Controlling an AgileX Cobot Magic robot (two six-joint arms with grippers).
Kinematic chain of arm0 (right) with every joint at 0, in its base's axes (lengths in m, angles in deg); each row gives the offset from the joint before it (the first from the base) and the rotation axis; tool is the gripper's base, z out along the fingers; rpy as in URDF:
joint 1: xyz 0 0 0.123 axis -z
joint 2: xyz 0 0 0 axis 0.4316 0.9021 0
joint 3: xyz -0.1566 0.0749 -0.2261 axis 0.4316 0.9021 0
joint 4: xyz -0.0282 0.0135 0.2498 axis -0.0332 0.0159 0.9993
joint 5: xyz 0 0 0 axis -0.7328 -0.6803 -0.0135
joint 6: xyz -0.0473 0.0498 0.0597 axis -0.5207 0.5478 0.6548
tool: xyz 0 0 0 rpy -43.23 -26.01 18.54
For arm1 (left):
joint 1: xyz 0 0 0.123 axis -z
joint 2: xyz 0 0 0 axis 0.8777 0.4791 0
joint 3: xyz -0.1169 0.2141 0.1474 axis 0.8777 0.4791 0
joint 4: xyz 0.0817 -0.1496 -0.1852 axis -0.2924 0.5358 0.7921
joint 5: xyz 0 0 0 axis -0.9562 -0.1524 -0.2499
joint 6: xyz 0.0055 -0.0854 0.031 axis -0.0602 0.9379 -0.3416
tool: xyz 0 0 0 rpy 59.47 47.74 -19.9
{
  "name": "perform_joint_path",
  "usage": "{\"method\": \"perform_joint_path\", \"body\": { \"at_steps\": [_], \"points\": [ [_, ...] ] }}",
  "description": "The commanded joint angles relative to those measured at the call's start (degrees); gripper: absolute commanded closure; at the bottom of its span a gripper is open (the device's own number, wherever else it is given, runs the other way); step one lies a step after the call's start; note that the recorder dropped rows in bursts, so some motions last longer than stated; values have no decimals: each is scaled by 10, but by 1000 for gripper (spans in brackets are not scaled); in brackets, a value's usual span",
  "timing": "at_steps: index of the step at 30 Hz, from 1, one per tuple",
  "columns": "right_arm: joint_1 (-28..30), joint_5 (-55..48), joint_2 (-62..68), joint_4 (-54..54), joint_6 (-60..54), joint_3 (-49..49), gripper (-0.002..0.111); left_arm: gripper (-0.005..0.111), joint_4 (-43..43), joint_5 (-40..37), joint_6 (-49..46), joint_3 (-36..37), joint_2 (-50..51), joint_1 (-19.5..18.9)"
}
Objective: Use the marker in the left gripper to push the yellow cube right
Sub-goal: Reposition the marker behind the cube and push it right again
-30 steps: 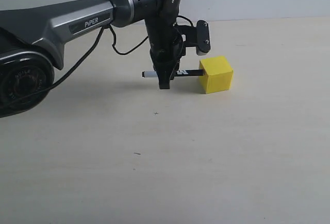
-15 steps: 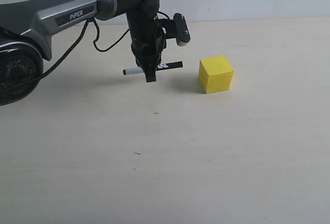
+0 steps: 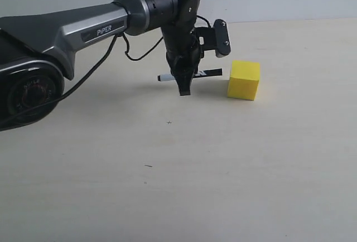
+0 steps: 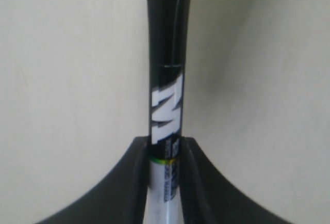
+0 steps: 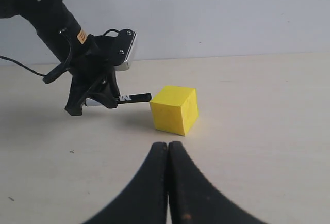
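My left gripper [image 3: 184, 87] is shut on the marker [image 3: 207, 73] and holds it level just above the table, jaws pointing down. The black cap end points right, toward the yellow cube [image 3: 244, 80], which rests on the table. The cap tip is right next to the cube's left face; whether they touch I cannot tell. The left wrist view shows the marker [image 4: 167, 79] running out from between the jaws of the left gripper [image 4: 165, 141]. My right gripper [image 5: 167, 145] is shut and empty, well above the table, facing the cube [image 5: 175, 109] and the marker [image 5: 131, 98].
The pale tabletop [image 3: 234, 169] reaches back to a light wall. The left arm's base [image 3: 28, 88] fills the left edge, and a black cable [image 3: 95, 66] hangs under the arm. Two small dark specks [image 3: 169, 122] mark the table in front.
The left arm drew back to the left with the marker, then swung right again. The yellow cube now sits a little further right and is turned slightly.
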Motion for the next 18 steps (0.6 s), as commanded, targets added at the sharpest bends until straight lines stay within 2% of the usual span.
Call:
{"method": "perform_joint_path", "body": {
  "at_steps": [1, 5, 13, 18],
  "points": [
    [-1, 4, -3, -1, -2, 3, 108, 107, -14, -26, 5, 2, -1, -17],
    [-1, 4, -3, -1, -2, 3, 108, 107, -14, -28, 5, 2, -1, -18],
    [-1, 4, -3, -1, -2, 3, 108, 107, -18, -17, -16, 2, -1, 15],
    [-1, 4, -3, -1, -2, 3, 108, 107, -16, -28, -15, 2, -1, 16]
  ]
}}
